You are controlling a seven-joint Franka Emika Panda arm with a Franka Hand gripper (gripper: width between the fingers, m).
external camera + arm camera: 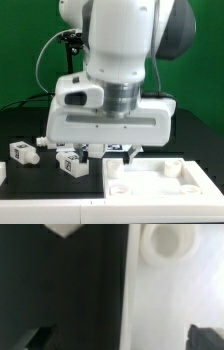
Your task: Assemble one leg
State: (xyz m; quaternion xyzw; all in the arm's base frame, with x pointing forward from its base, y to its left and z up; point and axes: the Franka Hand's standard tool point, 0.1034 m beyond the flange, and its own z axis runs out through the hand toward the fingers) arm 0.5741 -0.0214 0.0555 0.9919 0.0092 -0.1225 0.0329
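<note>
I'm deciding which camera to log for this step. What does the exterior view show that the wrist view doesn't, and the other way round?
Only the exterior view: the arm's body, the green backdrop, and a leg and a second leg lying on the black table toward that view's left. Only the wrist view: a round hole in the white panel seen close, and the empty gap between the open fingers. Both: the gripper, the panel and the dark table.
</note>
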